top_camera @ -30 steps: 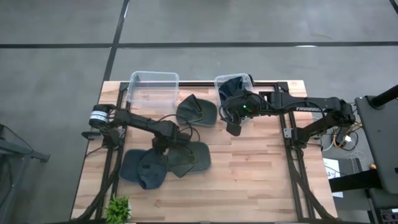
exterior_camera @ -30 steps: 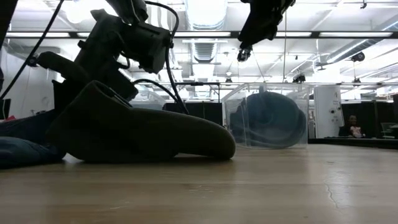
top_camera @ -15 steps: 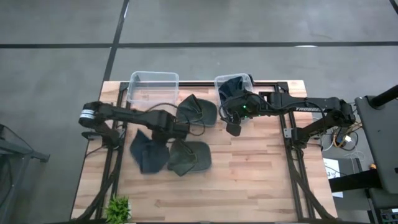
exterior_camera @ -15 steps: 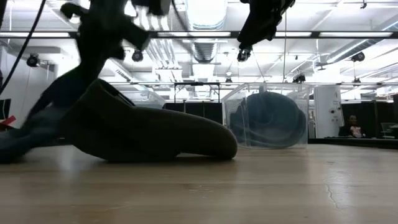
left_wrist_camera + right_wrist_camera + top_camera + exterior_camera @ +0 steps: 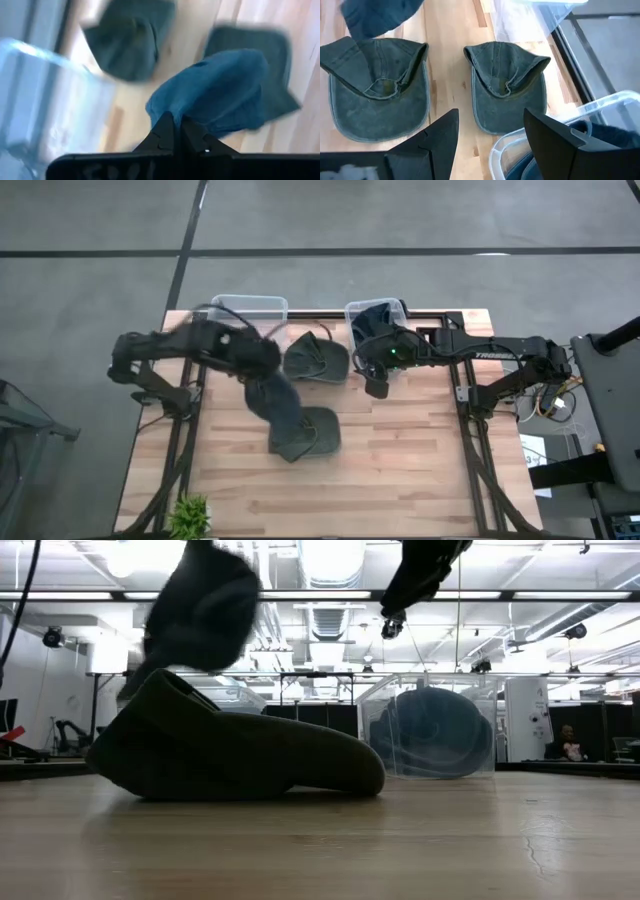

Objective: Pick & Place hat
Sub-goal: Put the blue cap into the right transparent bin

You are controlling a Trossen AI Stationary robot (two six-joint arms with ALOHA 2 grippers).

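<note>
Roughly halfway: one hat sits in the right bin [image 5: 376, 313]. Left pincer [image 5: 172, 131] is pinching a blue hat [image 5: 220, 92], dangling just below it, near the empty bin [image 5: 246, 308]. Two green hats [image 5: 377, 85] wait on the surface [image 5: 400, 460]; right pincer [image 5: 490, 132] hovers spread.

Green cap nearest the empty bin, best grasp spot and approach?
Take the green cap by its crumpled crown, coming straight down. The crown bunches up into a raised fold, while the brim lies flat on the table, leaving little to pinch. The right gripper hovers open close by; the left gripper holds the blue hat.
</note>
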